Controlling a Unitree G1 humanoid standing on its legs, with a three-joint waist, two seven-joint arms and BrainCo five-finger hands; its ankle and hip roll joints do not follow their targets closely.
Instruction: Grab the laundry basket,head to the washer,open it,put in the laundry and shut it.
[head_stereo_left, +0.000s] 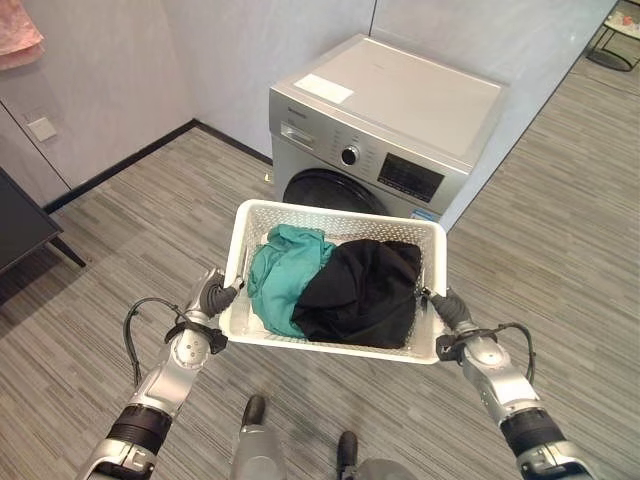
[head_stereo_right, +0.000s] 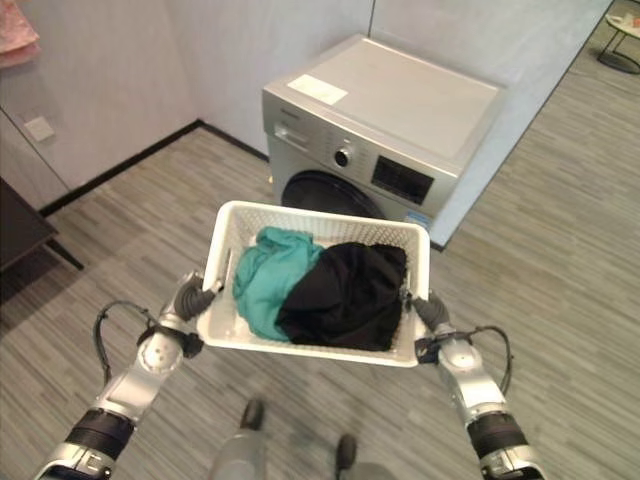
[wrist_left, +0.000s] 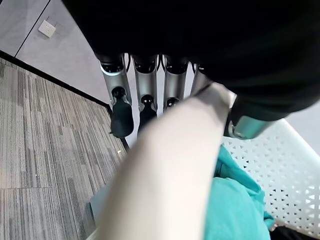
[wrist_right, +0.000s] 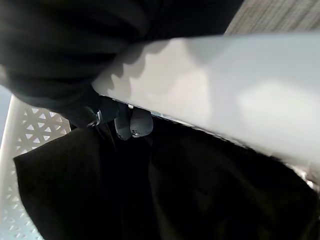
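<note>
White laundry basket (head_stereo_left: 250, 215) is carried just in front of the front-load washer (head_stereo_left: 400, 110), holding a teal garment (head_stereo_left: 285, 275) and black garment (head_stereo_left: 365, 290). Left hand (head_stereo_left: 215, 296) and right hand (head_stereo_left: 448, 306) have fingers wrapped on its side rims. Grab done, approach nearly done; washer door (head_stereo_left: 325, 190) is closed. Opening, loading, shutting remain.

Washer (head_stereo_left: 400, 120) on grey plank floor (head_stereo_left: 150, 220)

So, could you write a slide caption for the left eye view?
Both robot hands hold a white laundry basket of clothes before the closed washer.
</note>
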